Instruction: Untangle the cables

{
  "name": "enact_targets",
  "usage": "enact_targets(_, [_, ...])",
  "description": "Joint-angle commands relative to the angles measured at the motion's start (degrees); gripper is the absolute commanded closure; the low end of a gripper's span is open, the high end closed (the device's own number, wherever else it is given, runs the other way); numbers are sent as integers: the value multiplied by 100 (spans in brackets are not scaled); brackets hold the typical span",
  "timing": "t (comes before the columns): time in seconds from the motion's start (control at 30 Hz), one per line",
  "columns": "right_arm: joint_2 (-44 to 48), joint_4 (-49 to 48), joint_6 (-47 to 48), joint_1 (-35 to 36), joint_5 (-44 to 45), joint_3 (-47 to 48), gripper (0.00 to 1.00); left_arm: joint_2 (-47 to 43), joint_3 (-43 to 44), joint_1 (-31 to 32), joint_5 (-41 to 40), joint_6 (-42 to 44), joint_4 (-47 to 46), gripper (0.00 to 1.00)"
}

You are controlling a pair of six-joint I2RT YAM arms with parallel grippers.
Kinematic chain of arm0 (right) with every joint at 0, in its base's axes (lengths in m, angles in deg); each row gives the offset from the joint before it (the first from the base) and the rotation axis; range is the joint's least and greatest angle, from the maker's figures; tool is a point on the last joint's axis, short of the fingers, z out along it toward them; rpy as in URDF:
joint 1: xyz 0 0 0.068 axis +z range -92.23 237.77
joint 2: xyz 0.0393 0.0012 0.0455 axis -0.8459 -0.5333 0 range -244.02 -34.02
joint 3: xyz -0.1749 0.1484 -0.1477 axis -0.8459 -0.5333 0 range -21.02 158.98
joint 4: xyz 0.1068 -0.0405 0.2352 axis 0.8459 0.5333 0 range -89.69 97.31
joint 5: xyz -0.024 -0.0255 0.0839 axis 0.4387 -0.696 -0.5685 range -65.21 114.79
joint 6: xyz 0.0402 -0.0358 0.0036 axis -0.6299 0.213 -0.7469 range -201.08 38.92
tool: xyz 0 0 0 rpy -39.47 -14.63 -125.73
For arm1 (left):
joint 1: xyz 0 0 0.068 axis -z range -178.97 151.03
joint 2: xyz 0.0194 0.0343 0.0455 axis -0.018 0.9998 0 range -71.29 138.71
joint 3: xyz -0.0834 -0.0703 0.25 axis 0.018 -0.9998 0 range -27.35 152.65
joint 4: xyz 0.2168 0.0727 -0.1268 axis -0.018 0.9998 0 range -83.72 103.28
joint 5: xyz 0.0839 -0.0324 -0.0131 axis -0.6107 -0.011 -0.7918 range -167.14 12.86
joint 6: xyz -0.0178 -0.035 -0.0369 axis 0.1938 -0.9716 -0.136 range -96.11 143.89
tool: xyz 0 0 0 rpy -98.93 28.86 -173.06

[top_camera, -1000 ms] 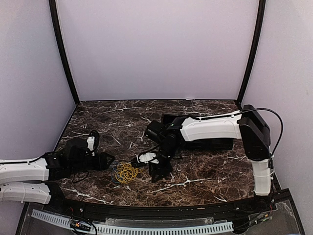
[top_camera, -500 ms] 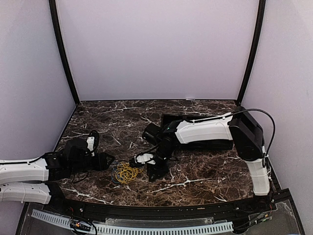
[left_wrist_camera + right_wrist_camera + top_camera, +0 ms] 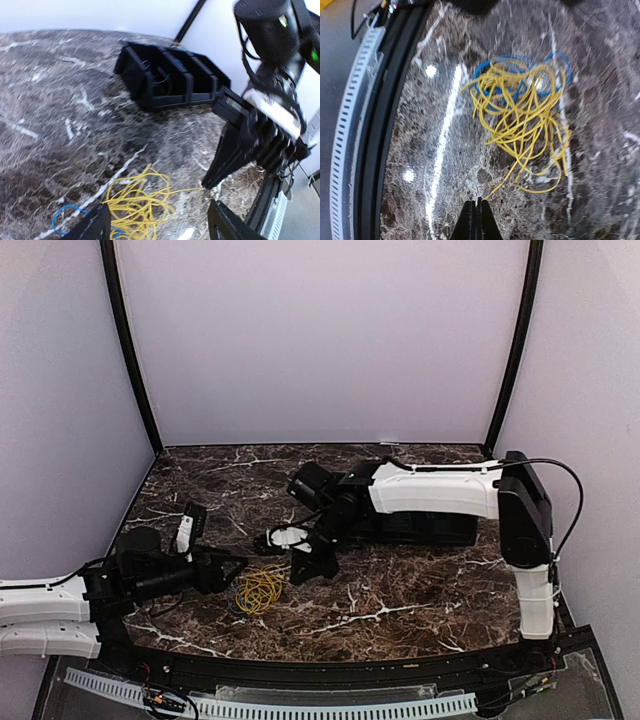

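A tangle of yellow cable (image 3: 260,588) lies on the marble table near the front, with a blue cable (image 3: 234,604) looped under its left side. No pale grey cable shows in the pile. My right gripper (image 3: 303,573) is shut on one end of the yellow cable (image 3: 492,189), and a strand runs taut from the fingertips (image 3: 471,215) to the tangle (image 3: 525,110); blue loops (image 3: 520,65) lie beyond. My left gripper (image 3: 160,227) is open and empty, just left of the tangle (image 3: 140,200), fingers either side of it. The blue cable (image 3: 60,217) shows at lower left.
A black divided bin (image 3: 425,527) stands behind the right arm; in the left wrist view (image 3: 170,80) its compartments show. The table's black front rim (image 3: 385,125) and a white slotted rail (image 3: 300,707) run along the near edge.
My right gripper has moved back and to the left, away from the front edge, drawing a yellow strand out of the tangle. My left arm has shifted a little, its gripper still beside the pile.
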Motion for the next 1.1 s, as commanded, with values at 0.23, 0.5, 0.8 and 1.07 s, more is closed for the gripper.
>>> enact_targets(0.23, [823, 424, 62, -354, -750, 1413, 100, 451, 761, 531, 740, 1610, -863, 30])
enact_targets(0.5, [885, 486, -34, -410, -1147, 2225, 100, 1569, 1030, 636, 108, 2394, -1939, 43])
enact_targets(0.8, [1368, 290, -346, -856, -1870, 3282, 100, 3221, 984, 641, -480, 2569, -2460, 68])
enact_targets(1.07, [1468, 24, -708, -1013, -2281, 4187, 100, 3743, 1331, 638, -824, 2454, -1892, 75])
